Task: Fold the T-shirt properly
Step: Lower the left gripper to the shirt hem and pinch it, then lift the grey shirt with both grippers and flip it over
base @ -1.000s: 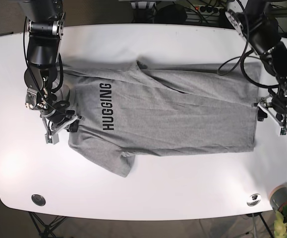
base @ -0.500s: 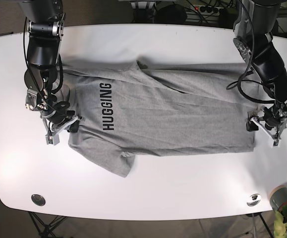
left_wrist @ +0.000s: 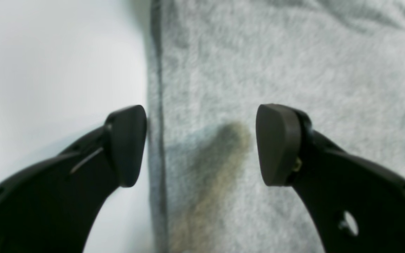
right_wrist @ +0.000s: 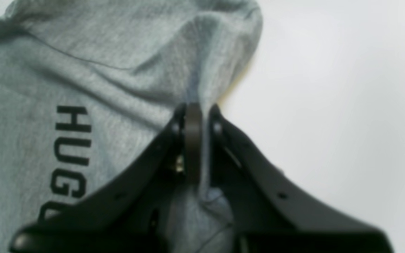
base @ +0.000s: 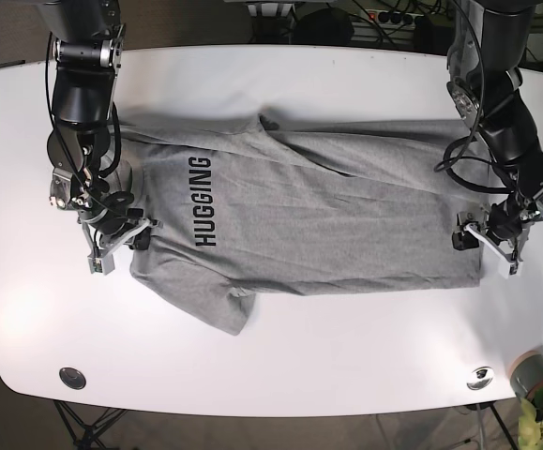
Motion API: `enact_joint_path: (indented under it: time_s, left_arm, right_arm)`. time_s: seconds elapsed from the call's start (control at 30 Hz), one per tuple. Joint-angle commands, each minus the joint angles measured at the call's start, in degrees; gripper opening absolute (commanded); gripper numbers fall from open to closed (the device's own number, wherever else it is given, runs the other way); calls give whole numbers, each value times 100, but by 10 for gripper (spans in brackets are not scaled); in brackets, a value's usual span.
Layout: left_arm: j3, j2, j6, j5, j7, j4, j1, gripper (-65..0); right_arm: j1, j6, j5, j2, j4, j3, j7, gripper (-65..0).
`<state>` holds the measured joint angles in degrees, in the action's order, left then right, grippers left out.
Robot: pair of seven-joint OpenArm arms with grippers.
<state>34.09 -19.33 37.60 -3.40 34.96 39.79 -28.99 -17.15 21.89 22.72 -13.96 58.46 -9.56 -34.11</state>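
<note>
The heather-grey T-shirt (base: 327,216) lies spread flat on the white table (base: 280,84), with the black lettering "HUGGING" (base: 202,202) facing up and one sleeve (base: 224,309) pointing to the front. My right gripper (base: 132,236) is shut on a pinched fold of the shirt's edge near the lettering, as the right wrist view shows (right_wrist: 193,119). My left gripper (base: 485,242) is open at the shirt's opposite edge. In the left wrist view (left_wrist: 200,144) one finger (left_wrist: 127,146) is on the table and the other (left_wrist: 278,144) is over the cloth (left_wrist: 294,63), astride the hem.
Two round metal discs (base: 72,378) (base: 480,377) sit near the table's front edge. A grey pot with a plant (base: 536,375) stands just off the front right corner. Cables and gear lie behind the far edge (base: 384,17).
My left gripper has moved inward and toward the front, from beside the shirt onto its hem edge. My right gripper has stayed shut on the shirt in nearly the same place.
</note>
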Motion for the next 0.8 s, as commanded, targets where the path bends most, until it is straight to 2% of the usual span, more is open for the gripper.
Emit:
enact_joint_path:
  time_s: [0.0,0.1,0.13,0.23,0.3,0.37,0.57,0.77]
  left_arm:
    - [-11,48,59,-51,227,-186,-182,-204]
    - [-11,48,59,-51,227,-449,-279,-214]
    - [-11,48,59,-51,218,-511,-279,-250]
    - [-2,48,59,-51,192,-511,-261,-419]
    - [-2,48,51,-60,183,-511,-252,-561]
    - [-2,48,42,-78,183,-511,-252,-643]
    - [16,48,59,-51,245,-361,-261,-650]
    - [24,91,68,-51,878,896,-244,-650]
  right_arm:
    - [-145,13,27,-68,146,-15,83,-626]
    - [-153,13,36,-68,146,-15,83,-626]
    - [-153,13,36,-68,154,-15,83,-626]
    - [-153,13,36,-68,154,-15,83,-626]
    - [-153,13,36,-68,154,-15,83,-626]
    - [-153,13,36,-68,154,-15,83,-626]
    - [-57,13,44,-59,585,-15,57,-628]
    - [-13,4,9,-103,1174,-15,-233,-628]
